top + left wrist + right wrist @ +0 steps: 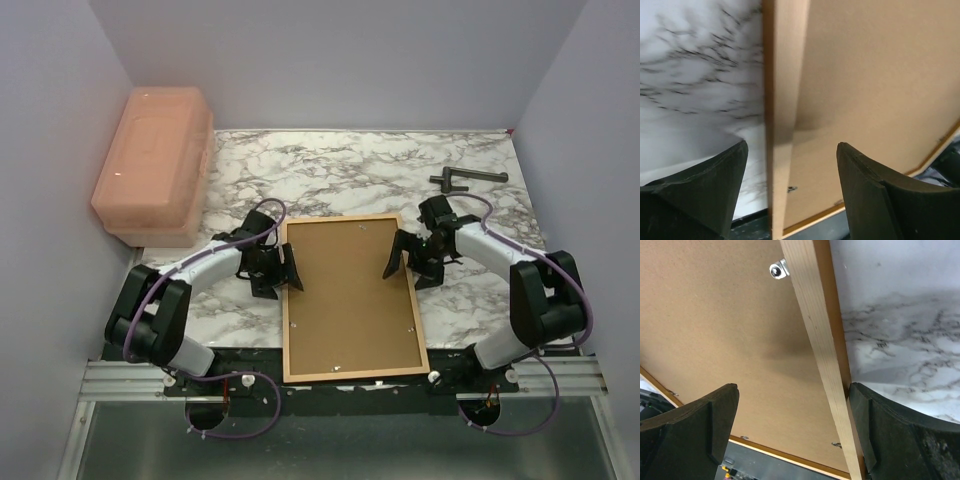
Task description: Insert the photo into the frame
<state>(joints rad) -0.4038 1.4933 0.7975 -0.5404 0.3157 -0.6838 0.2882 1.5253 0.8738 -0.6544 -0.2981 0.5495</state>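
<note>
**A:** How does the frame (285,330) look?

**B:** It has a thin orange-brown wooden border and lies back-up, with a plain brown board (350,300) filling it. A small metal clip (779,270) sits at the inner edge of one rail.

**A:** Where is it?

**B:** It lies flat on the white marble-pattern table (340,165), between the two arms. The walls (330,60) are pale. A pink box (155,165) stands far left and a dark tool (466,180) far right.

**A:** Which way does it run?

**B:** Its long axis runs from the arm bases toward the far wall. The near short end lies over the dark strip (250,358) at the table's edge.

**A:** And the jaws?

**B:** The left gripper (290,270) is spread wide, straddling the left rail. The right gripper (394,256) is also spread wide, over the right rail, with its outer finger just beside the wood. Neither clamps anything.
</note>
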